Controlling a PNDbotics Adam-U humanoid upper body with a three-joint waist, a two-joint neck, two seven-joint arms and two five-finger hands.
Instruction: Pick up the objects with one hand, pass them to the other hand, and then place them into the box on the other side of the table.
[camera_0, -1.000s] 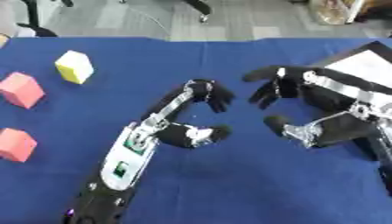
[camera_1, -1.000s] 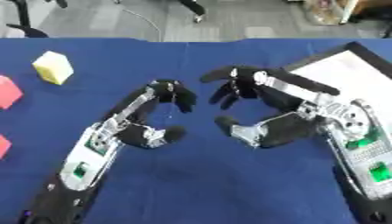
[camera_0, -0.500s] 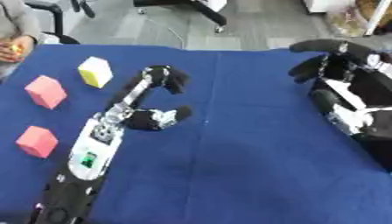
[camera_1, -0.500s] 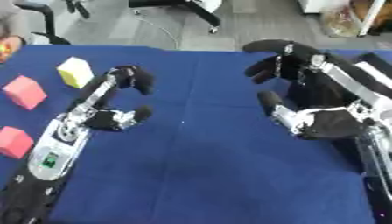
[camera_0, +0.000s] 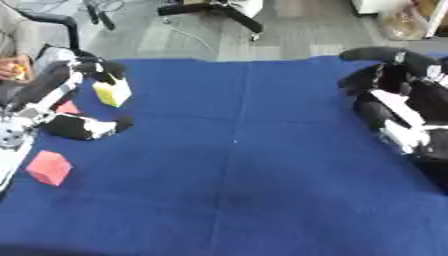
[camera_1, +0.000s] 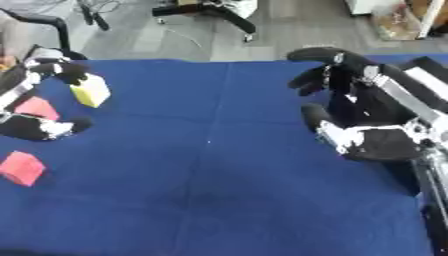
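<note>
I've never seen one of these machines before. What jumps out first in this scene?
Two black robot hands over a blue table. The left hand reaches to the far left, its fingers well above the table, in front of a yellow block in view, with two pink blocks, one nearer and one partly hidden beneath the hand. The right hand is raised at the right, holding nothing, fingers curved.

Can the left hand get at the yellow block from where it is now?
Probably yes. The left hand is well above the yellow block, fingers only overlapping it in view, thumb below, though a pink block shows between fingers and thumb.
</note>
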